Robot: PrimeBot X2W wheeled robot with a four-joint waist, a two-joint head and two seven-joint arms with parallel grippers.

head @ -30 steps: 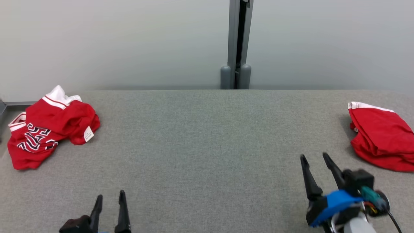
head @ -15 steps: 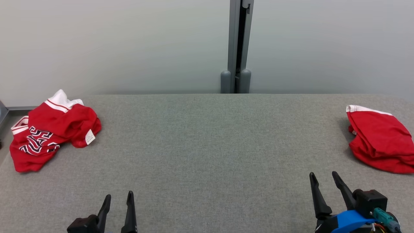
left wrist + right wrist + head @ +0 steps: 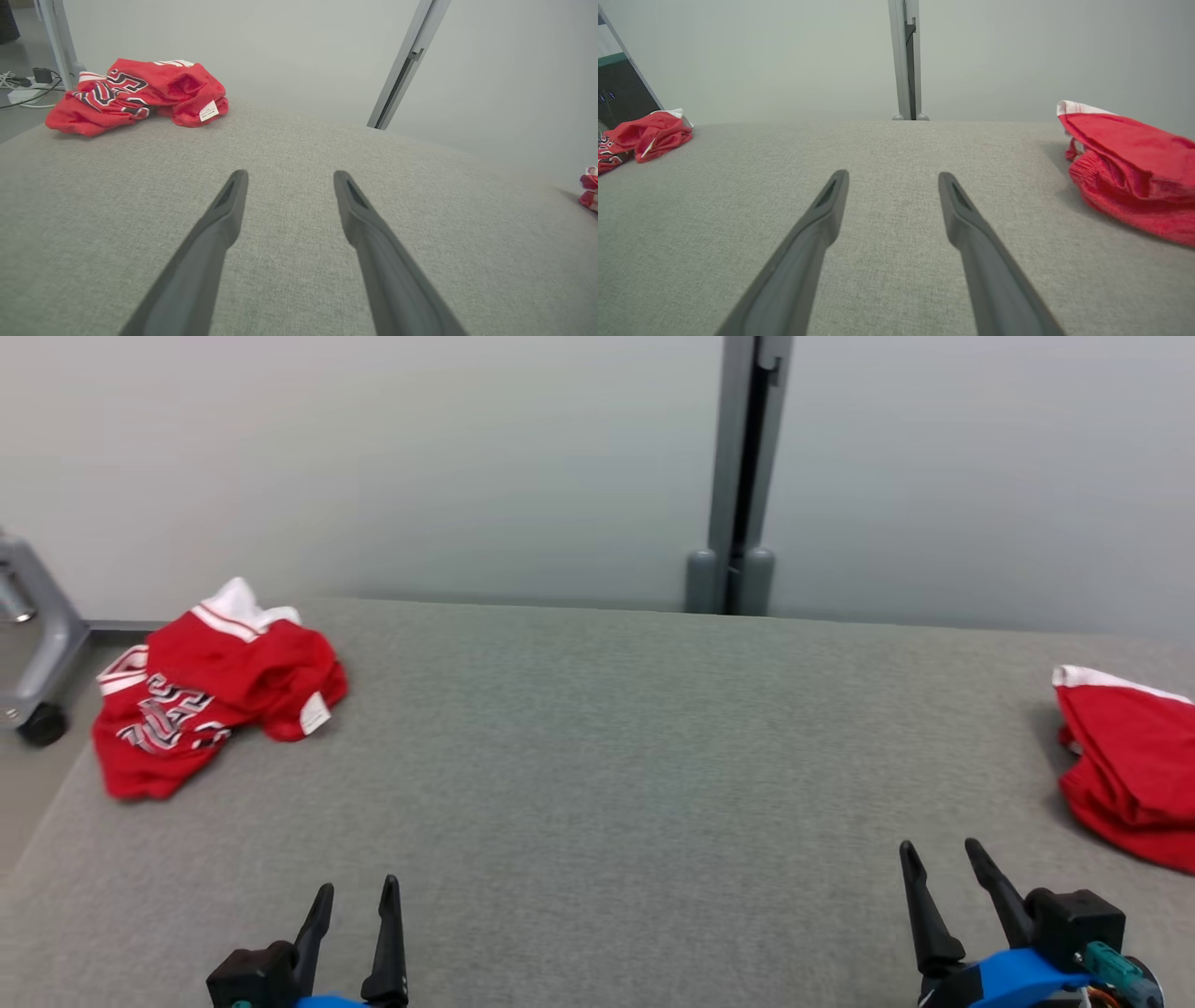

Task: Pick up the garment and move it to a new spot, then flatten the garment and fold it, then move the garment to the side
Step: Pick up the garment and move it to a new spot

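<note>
- I am keeping the left fingers (image 3: pixel 386 943) and the right fingers (image 3: pixel 927 915) spread apart and empty, low over the table (image 3: pixel 597 756).
- The crumpled garment (image 3: pixel 210 686) is lying at the far left corner, not yet picked up (a folded red one (image 3: pixel 1125 761) is sitting at the right edge); everything is remaining.
- Since a second ago, my head camera is turning left, bringing a wheeled stand (image 3: pixel 37 653) into view.

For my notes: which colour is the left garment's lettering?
Black lettering, white-outlined; the left wrist view shows it best.
</note>
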